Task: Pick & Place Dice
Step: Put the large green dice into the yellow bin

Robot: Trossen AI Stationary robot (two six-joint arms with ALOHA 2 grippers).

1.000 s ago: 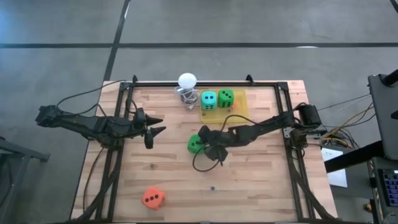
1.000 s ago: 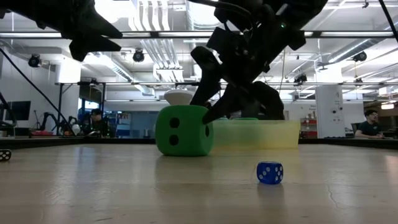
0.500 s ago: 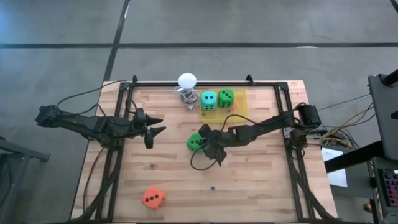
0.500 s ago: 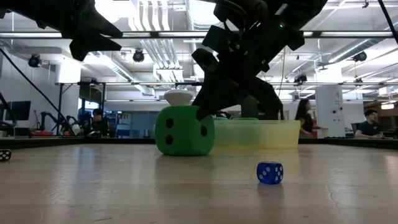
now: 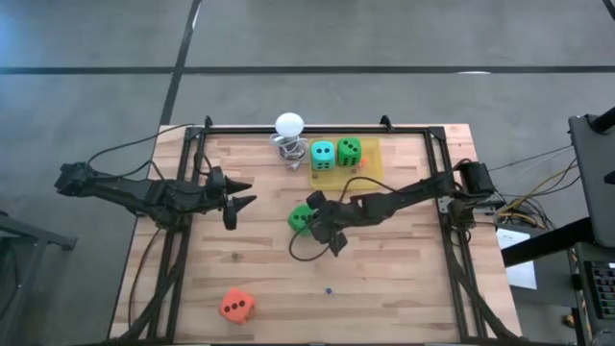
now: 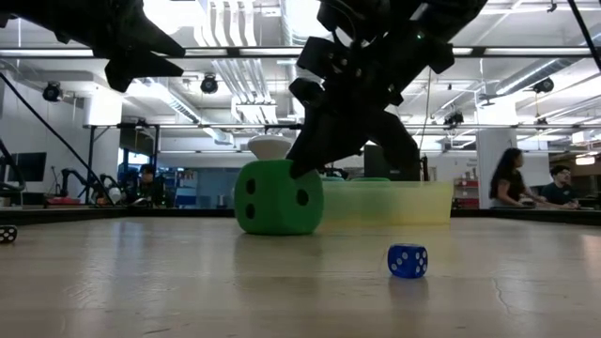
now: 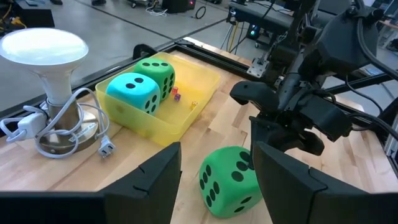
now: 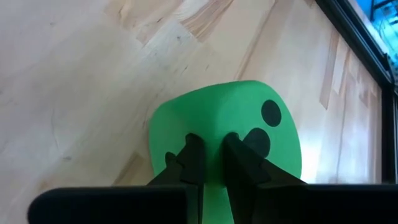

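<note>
The right claw [image 5: 312,219] is nearly closed, its fingers [image 8: 193,163] pinching an edge of the green die [image 8: 236,134]. The left claw [image 5: 240,196] hangs spread, holding nothing, well apart.

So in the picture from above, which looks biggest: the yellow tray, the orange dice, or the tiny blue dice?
1. Yellow tray, largest by far.
2. Orange dice.
3. Tiny blue dice, hardly a speck.
All lie flat on the table, so nearness does not confuse it.

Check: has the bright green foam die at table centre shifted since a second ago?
Yes, slightly. In the high view the bright green foam die sits a touch nearer to the yellow tray, nudged toward the left arm's side as the right gripper pinched it.
</note>
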